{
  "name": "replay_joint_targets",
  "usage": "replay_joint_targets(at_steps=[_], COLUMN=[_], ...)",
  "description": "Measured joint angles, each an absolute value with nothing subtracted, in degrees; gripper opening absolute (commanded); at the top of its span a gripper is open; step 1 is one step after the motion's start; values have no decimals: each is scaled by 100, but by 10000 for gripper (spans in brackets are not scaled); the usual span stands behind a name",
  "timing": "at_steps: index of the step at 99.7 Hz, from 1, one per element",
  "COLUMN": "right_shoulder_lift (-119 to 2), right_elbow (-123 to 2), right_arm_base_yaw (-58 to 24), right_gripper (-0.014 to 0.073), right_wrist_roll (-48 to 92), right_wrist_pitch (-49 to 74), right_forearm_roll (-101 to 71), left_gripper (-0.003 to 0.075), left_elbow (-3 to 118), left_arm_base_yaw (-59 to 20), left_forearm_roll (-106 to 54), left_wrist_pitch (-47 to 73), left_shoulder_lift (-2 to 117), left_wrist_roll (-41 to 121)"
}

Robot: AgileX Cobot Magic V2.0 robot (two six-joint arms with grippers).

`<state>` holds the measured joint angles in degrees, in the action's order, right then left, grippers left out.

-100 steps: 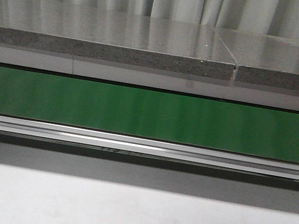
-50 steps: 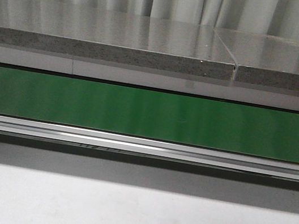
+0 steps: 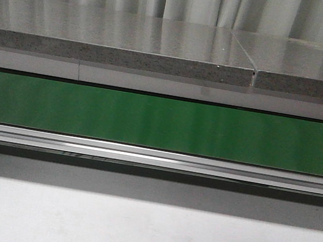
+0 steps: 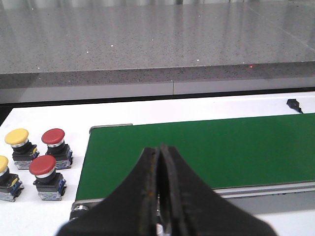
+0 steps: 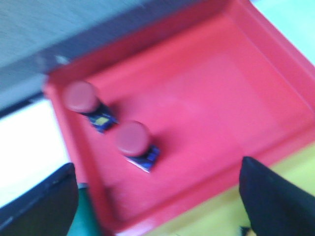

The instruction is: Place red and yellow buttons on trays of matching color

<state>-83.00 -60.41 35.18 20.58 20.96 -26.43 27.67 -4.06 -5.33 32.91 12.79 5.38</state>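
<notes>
Green conveyor belt seen bare on white surface. Left gripper clenched, empty; red buttons and yellow buttons grouped beside belt end. Right gripper spread wide above red tray; two red-capped buttons, blurred, lie inside.

White table carries green conveyor belt, running along it. Off the belt's end on the white surface: two red buttons and two yellow buttons, upright, clustered. Red tray also sits on the table, holding two red buttons; that view is blurred.
</notes>
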Motion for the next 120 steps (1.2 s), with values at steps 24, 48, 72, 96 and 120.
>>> replay_joint_targets(at_steps=[24,48,72,96,120], right_shoulder_lift=[-7360,-6537,-5524,-4381,-3654], right_elbow=[-5985,-5344,-4420,-3597,-3184], right_arm_base_yaw=[2215,828,431,431,431], right_gripper=[654,654,654,566,94], right_wrist_roll=[2454,2973,3046,3056,3056], right_wrist_pitch=[2083,2083,2094,2094,2105], right_forearm_roll=[-2643,-2645,-2645,-2645,-2645], left_gripper=[-19,-19,-19,-19,-19], left_elbow=[2767,2767,2767,2767,2767], left_arm_base_yaw=[-406,-406,-406,-406,-406], left_forearm_roll=[-533,-533,-533,-533,-533], left_wrist_pitch=[3291,3291,3291,3291,3291], left_shoulder_lift=[1279,1279,1279,1279,1279], left_wrist_roll=[538,538,538,538,538])
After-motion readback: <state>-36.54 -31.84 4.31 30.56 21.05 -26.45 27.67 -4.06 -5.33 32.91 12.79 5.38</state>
